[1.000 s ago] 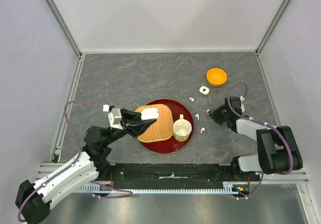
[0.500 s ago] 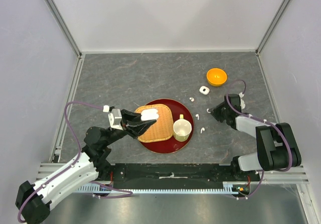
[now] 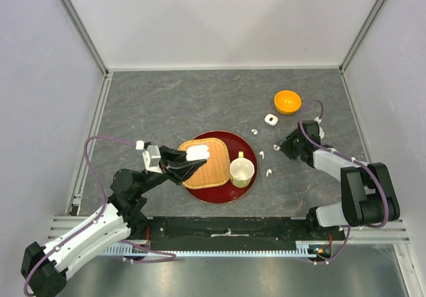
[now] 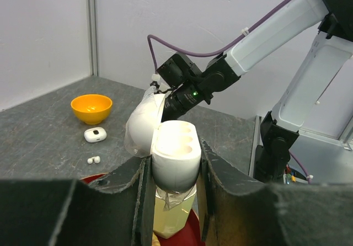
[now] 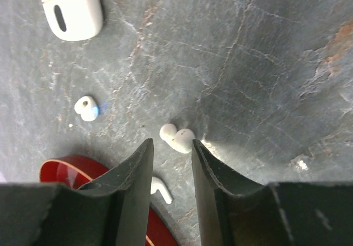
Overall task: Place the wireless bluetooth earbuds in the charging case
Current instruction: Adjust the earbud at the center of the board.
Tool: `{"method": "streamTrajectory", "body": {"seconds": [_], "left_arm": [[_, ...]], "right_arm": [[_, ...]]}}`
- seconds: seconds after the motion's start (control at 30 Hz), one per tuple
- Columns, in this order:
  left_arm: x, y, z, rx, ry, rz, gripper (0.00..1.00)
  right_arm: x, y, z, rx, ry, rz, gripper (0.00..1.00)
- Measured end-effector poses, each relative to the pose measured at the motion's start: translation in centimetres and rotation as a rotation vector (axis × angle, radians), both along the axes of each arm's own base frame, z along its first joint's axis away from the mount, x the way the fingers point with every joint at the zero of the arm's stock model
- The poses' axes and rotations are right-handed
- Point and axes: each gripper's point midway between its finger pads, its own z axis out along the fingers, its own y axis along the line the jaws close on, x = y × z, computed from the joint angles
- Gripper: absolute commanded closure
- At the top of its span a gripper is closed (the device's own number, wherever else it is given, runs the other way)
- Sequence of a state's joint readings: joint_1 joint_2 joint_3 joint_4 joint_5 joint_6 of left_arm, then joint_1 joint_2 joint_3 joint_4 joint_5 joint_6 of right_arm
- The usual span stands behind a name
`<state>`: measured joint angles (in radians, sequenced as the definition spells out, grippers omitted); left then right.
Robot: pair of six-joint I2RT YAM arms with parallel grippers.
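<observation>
As the right gripper (image 5: 172, 148) crept forward over the desk (image 5: 265, 64), its jaws widened from a narrower slit and now stood apart, holding nothing. One earbud (image 5: 177, 137) lay just ahead of its tips, close against the right finger. A second earbud (image 5: 86, 108) sat further off to its left, and a third (image 5: 160, 190) showed back under the gap, beside the red tray (image 5: 66, 171). A pickup of the nearest one looked imminent. The left gripper (image 4: 172, 166) stayed clamped on the open charging case (image 4: 175, 144), held aloft with both sockets apparently empty and waiting.
</observation>
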<state>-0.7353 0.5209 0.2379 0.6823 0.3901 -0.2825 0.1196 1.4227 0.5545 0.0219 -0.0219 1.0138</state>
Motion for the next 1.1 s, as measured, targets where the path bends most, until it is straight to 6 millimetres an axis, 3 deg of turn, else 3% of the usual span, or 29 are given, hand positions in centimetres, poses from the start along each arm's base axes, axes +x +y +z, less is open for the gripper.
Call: {"method": "streamTrajectory", "body": {"seconds": [0.23, 0.53, 1.1], "left_arm": [[0.0, 0.0, 0.0, 0.0, 0.0, 0.0, 0.98], [0.0, 0.0, -0.1, 0.002, 0.002, 0.0, 0.98], [0.1, -0.1, -0.3, 0.007, 0.008, 0.002, 0.98]], "right_arm": [[-0.4, 0.2, 2.3, 0.038, -0.066, -0.016, 0.57], [-2.6, 1.0, 0.4, 0.109, 0.008, -0.05, 0.62], [-1.5, 1.1, -0.5, 0.133, 0.001, -0.113, 0.68]]}}
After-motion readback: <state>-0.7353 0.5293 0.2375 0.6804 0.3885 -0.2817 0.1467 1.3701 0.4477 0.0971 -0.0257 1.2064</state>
